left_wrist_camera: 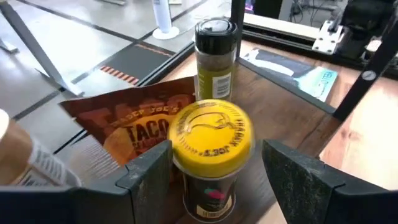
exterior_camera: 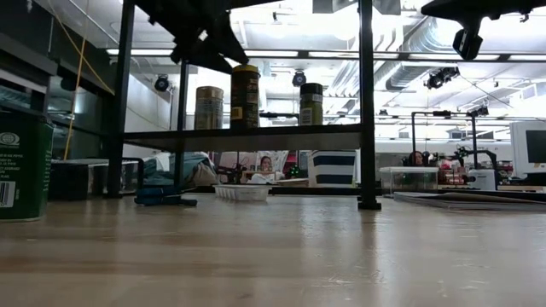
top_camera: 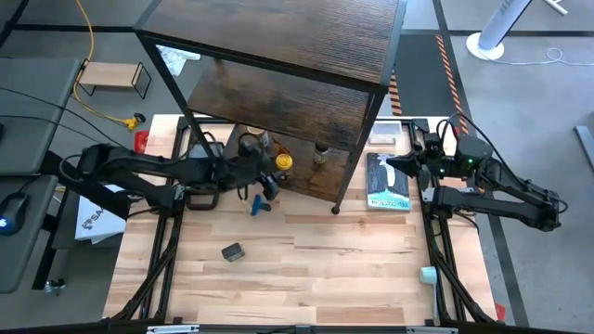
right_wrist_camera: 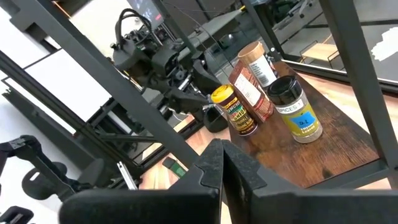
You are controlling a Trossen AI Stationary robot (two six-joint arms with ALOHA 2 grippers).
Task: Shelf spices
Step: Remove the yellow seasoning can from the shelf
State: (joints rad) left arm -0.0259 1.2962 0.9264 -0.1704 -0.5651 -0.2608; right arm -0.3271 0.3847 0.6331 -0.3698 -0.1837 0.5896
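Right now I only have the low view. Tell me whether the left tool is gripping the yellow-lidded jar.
Observer: No. The left tool stands open astride the yellow-lidded jar, which is upright on the shelf.
Operator: Report what's behind that jar.
Observer: The reddish-brown packet leans right behind it. The black-lidded jar stands farther back.
Operator: Give me the right tool.
Observer: The right tool is shut and empty, above the blue book beside the shelf.

A blue book (top_camera: 387,182) lies well to the right of possibly a blue T-piece (top_camera: 261,205).
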